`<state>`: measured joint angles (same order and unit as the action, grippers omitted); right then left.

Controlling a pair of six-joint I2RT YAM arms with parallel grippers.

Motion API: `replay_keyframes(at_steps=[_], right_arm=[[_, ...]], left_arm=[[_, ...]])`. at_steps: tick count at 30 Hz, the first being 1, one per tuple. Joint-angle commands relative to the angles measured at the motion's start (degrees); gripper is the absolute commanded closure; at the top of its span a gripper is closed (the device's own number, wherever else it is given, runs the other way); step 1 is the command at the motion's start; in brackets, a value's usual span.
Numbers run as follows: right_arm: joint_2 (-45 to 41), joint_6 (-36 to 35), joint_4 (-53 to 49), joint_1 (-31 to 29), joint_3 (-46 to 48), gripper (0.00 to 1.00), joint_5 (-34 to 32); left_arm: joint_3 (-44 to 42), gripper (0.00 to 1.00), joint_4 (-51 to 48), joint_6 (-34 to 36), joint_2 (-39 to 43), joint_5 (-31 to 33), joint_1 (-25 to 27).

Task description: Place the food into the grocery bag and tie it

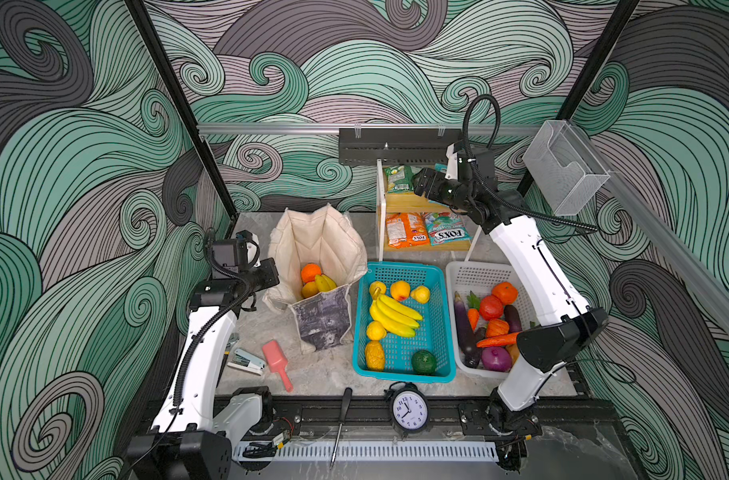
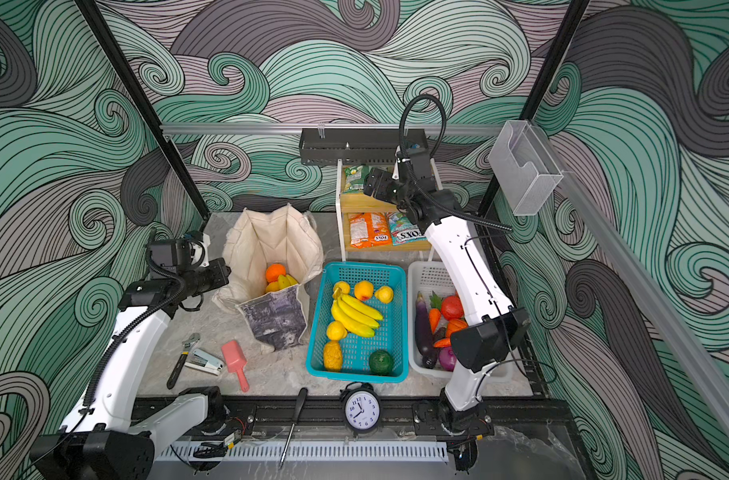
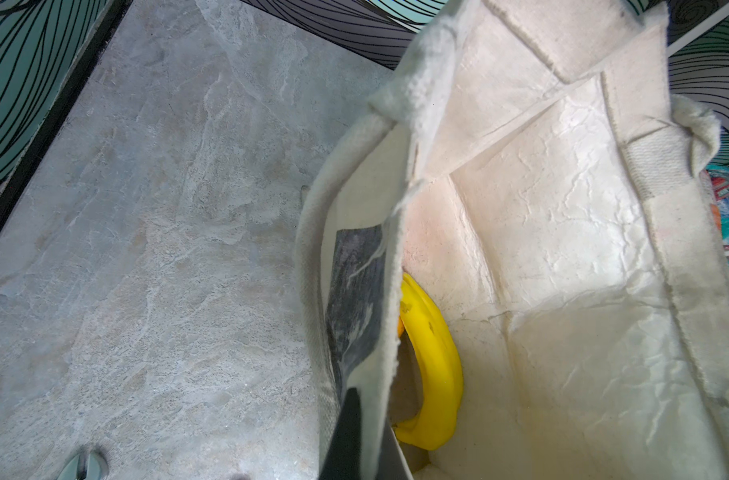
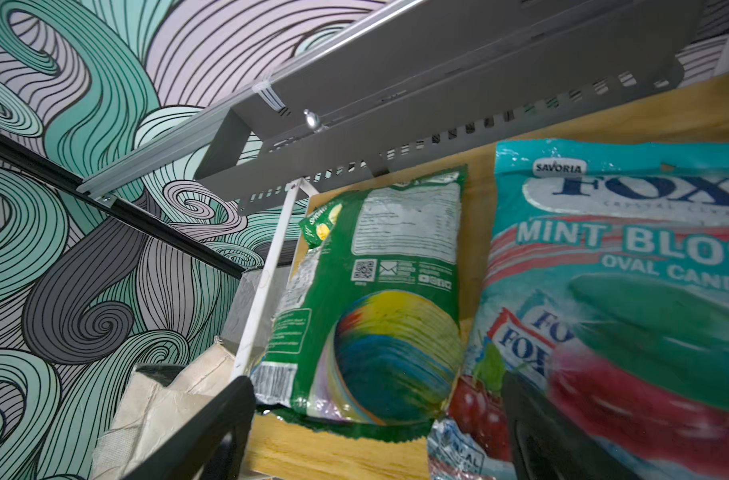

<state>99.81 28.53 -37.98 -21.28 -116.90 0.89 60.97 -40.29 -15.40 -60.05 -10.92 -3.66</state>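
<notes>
Right wrist view: we read most print here. On the teal-red packet [image 4: 624, 249]: "SAVORIA", then "FOX" cut off at frame edge, "MINT BLOS…" and "OVAL CAND…"; cherries + a mint leaf are drawn at one corner. Just beside it lies the green packet [image 4: 387, 291], back side up: QR code, barcode, white text panel, print too small for us to read. Both lie on the top shelf [image 4: 475, 199]. At that shelf hovers the right gripper [image 4: 377, 384], jaws spread wide. The green packet's near end shows btwn them; we see nothing pinched.

Both top views: the lower shelf [image 1: 437, 247] holds an orange packet [image 1: 404, 228] and a second teal packet [image 1: 444, 230], each marked "FOX'S". We find the bag [image 1: 313, 237] standing on the table [image 1: 333, 374], left of the teal basket [image 1: 400, 272], mouth open. Inside we note an orange [image 1: 311, 272], bananas [image 1: 325, 282] and a yellow fruit [image 1: 309, 289]. Grey print on its front; lettering too small to read. At its left wall the left gripper [image 1: 272, 271] is clamped on the canvas. Left wrist view shows cloth caught at a dark finger [image 3: 346, 440]. Right of the teal one sits a white basket [image 1: 479, 272] w/ veg. At the front edge stands a clock [image 1: 410, 409], numerals 1–12 on a white dial.
</notes>
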Motion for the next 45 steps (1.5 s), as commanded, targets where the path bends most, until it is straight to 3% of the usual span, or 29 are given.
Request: replay_keyframes(at_steps=[1,11,18,30,34,39,45], right_arm=[[-2.92,2.96,-0.11,0.81,3.07,0.09,1.21],[-6.36,4.62,3.44,1.41,4.37,0.26,3.27],[-5.63,10.55,7.82,1.15,5.90,0.37,7.41],[-8.55,24.91,15.64,0.46,14.77,0.47,2.07],[-8.41,27.89,15.28,0.53,15.55,0.52,-0.79],[-7.55,29.15,17.06,0.45,15.92,0.58,0.19],[-7.03,31.82,20.98,0.08,17.19,0.59,0.81]], left_arm=[[0.03,1.00,-0.44,0.90,1.69,-0.16,-0.10],[0.03,1.00,-0.39,1.04,1.95,-0.49,-0.12],[0.03,1.00,-0.46,1.14,1.78,-0.17,-0.11],[-0.06,1.00,-0.40,1.22,1.77,-0.06,-0.09],[-0.06,1.00,-0.49,1.25,1.86,-0.16,-0.10],[-0.03,1.00,-0.45,1.50,1.78,-0.22,-0.04],[-0.06,1.00,-0.48,1.53,1.87,-0.24,-0.06]])
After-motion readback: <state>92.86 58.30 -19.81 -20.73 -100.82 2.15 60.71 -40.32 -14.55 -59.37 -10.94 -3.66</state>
